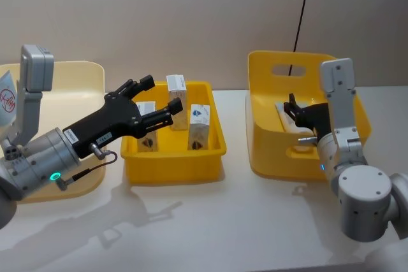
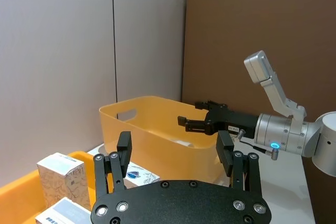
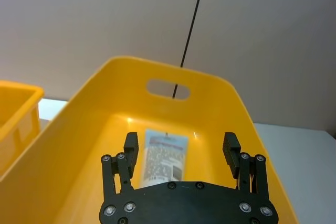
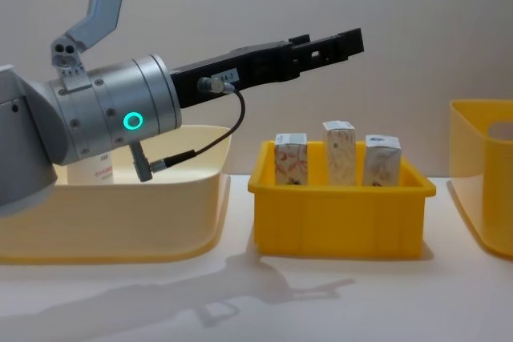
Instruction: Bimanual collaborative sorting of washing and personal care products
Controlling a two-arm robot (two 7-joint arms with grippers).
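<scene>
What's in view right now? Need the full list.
cartons: 3, white with orange-brown print, upright in the tray
tube: 1, white with red mark, standing in the left bin
pack: 1, pale blue and white, flat in the right bin
tray: 1, yellow, table centre
left bin: 1, pale yellow
right bin: 1, yellow, handle cutout
table: 1, white
cable: 1, black, wall behind
left pincer: open, above the cartons
right pincer: open, over the right bin

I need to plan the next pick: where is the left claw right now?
In the head view the left claw reaches in from the left and hangs open above the middle tray, over its three upright cartons.
</scene>
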